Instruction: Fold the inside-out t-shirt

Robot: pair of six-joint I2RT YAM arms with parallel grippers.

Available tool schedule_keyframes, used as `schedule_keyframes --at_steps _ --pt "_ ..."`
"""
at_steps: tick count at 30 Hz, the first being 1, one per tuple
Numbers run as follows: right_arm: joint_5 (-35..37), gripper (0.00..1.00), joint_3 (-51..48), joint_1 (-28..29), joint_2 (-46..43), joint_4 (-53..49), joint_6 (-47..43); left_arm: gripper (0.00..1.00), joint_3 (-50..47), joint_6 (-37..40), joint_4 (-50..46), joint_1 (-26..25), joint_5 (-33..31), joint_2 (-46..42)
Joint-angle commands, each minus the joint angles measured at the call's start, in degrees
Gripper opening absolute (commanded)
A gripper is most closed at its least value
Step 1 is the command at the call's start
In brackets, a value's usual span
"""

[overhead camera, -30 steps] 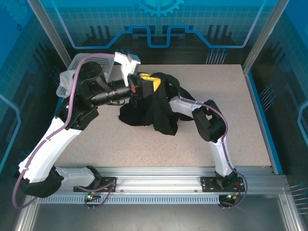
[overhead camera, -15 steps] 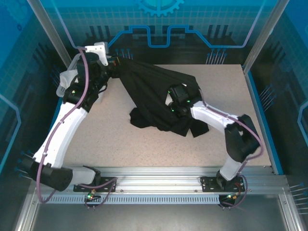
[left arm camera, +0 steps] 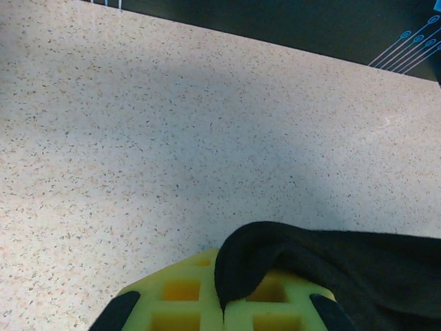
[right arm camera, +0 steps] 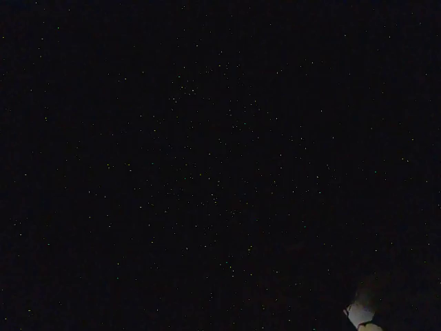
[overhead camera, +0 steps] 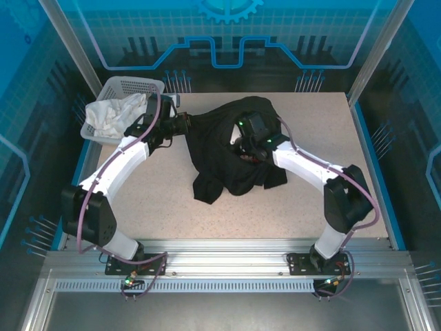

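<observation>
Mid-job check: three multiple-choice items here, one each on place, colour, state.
1. Where is the white cloth? A in the basket; B at the table's near edge; C hanging off the table.
2. The pads of the left gripper are: A blue; B yellow; C red.
3. The left gripper is: A open; B shut on the basket; C shut on the t-shirt.
Answers: A, it lies bunched inside the basket at the far-left corner; B, the left wrist view shows yellow pads; C, black fabric is pinched between them.
</observation>
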Motion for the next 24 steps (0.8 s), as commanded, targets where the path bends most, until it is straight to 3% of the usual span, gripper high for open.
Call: schedule_keyframes --at_steps 1,6,14,19,24 --pt "8.71 0.0 5.46 2.65 1.65 -6.12 -4.95 0.0 0.96 -1.58 0.97 2.83 -1.48 -1.28" --pt "14.11 0.0 0.82 2.21 -2.11 -8.55 -11.8 0.0 -1.11 -6.64 1.93 12.43 -0.37 -3.31" --pt "15.21 0.0 3.53 2.61 1.2 -12.94 -16.19 0.0 -4.79 -6.47 7.37 7.83 4.07 -3.33" --pt "7.68 0.0 1.75 0.34 -3.9 -6.7 -11.46 0.0 -7.42 -7.46 5.94 8.84 -0.41 -2.84" --pt "-10.17 0.0 -0.74 -5.55 -11.38 4.97 -1.83 0.0 -13.66 -8.63 7.77 10.02 -2.4 -2.93"
